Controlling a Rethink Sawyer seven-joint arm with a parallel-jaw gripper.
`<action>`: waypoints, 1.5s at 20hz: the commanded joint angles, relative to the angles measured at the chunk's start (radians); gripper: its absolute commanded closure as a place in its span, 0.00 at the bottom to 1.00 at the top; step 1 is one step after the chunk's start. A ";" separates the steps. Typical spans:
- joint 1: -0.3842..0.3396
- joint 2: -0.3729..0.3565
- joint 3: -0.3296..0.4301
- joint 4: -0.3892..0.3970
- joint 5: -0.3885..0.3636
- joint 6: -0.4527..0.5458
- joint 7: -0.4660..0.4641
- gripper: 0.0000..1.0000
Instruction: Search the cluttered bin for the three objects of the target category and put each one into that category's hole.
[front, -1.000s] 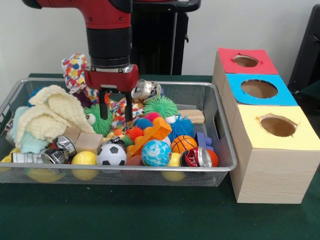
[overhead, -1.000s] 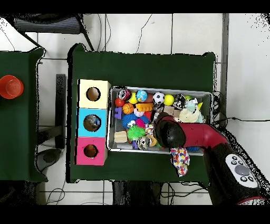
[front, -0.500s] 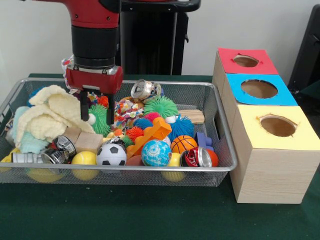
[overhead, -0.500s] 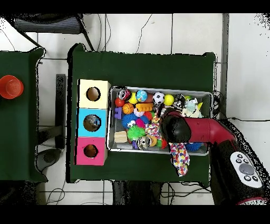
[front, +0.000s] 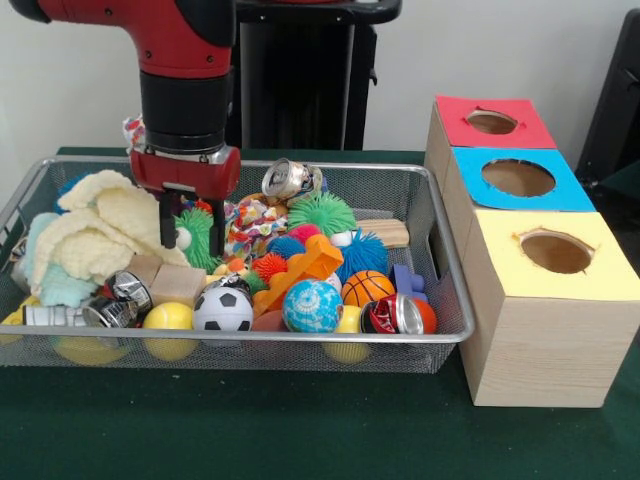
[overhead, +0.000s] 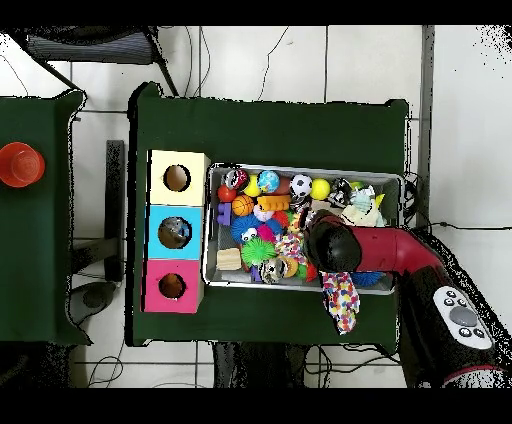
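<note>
The wire-mesh bin (front: 440, 300) sits on the green table (front: 250, 430), wide and shallow so that everything in it can be reached from above, and it lies just beside a row of three wooden boxes, which keeps the carry from bin to hole short. Those boxes each have a round hole cut in a coloured top: the red-topped box (front: 492, 122) farthest from the camera in the front view, the blue-topped box (front: 518, 178) in the middle and the yellow-topped box (front: 555, 255) nearest; their insides look dark and I cannot tell what, if anything, is in them. The red and black arm (front: 185, 60) comes down over the left part of the bin as the front view shows it, with the gripper (front: 190, 222) hanging low among the clutter, its two black fingers apart and nothing between them, one on either side of a green spiky ball (front: 200, 240); that looks like a search or a lining-up for a grasp, not a hold. The bin is crowded: a pile of cream and pale-green knitted cloths (front: 90, 235), a patterned cloth (front: 255, 220), a crushed can (front: 288, 180), a second green spiky ball (front: 322, 212), an orange plastic piece (front: 310, 265), a wooden block (front: 178, 284), a soccer ball (front: 222, 310), a globe ball (front: 312, 306), a small basketball (front: 367, 288) and a yellow ball (front: 167, 318).
</note>
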 joint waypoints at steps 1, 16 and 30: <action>-0.033 0.017 0.028 0.030 0.016 0.124 -0.042 0.00; -0.065 0.020 0.084 0.080 0.058 0.090 -0.014 0.00; -0.028 0.004 0.101 0.168 0.099 -0.004 0.072 0.00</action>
